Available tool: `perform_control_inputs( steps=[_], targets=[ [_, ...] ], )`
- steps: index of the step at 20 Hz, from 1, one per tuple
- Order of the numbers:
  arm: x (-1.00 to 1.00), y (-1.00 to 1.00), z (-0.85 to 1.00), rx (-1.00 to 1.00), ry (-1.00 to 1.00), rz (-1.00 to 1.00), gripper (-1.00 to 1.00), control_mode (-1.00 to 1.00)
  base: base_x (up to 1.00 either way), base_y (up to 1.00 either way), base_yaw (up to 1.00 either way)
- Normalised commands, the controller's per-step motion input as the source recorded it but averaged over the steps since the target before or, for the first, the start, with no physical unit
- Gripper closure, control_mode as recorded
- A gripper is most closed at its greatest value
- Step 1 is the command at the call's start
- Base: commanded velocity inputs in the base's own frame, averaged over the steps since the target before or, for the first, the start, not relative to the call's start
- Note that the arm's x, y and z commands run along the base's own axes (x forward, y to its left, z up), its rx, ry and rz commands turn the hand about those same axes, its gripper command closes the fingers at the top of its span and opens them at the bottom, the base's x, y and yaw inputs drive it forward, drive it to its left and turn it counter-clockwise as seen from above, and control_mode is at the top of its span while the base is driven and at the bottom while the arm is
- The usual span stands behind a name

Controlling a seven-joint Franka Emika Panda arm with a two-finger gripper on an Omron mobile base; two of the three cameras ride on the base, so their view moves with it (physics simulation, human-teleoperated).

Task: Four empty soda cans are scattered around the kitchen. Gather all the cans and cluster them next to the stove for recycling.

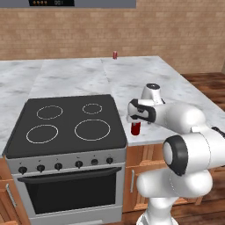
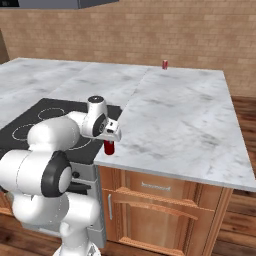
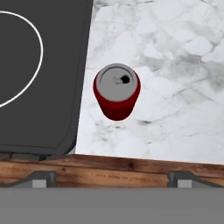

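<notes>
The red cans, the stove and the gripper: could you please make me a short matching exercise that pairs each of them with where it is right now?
Things:
1. near red can
2. far red can
3. stove
4. gripper

Places:
A. at the far edge of the counter, by the brick wall
B. directly above a can, not touching it
C. set into the counter, left of the near can in the left base view
D. upright on the marble beside the cooktop, near the front edge

Pairs: 1-D, 2-A, 3-C, 4-B
</notes>
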Motion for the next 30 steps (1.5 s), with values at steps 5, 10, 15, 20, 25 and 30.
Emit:
perform_control_inputs(
  steps=[5, 10, 15, 20, 25, 30],
  targets=[
    [0.13, 0.00, -0.08, 0.00, 0.00, 0.00, -1.00, -1.00, 0.00, 0.00, 0.00],
    [0.16, 0.00, -0.04, 0.00, 0.00, 0.00, -1.00, -1.00, 0.00, 0.00, 0.00],
    [0.18, 0.00, -0.03, 0.00, 0.00, 0.00, -1.00, -1.00, 0.00, 0.00, 0.00],
    [0.21, 0.00, -0.08, 0.00, 0.01, 0.00, -1.00, -1.00, 0.00, 0.00, 0.00],
    [0.23, 0.00, -0.11, 0.00, 0.03, 0.00, -1.00, -1.00, 0.00, 0.00, 0.00],
    [0.22, 0.00, -0.12, 0.00, 0.02, 0.00, -1.00, -1.00, 0.00, 0.00, 0.00]
  ],
)
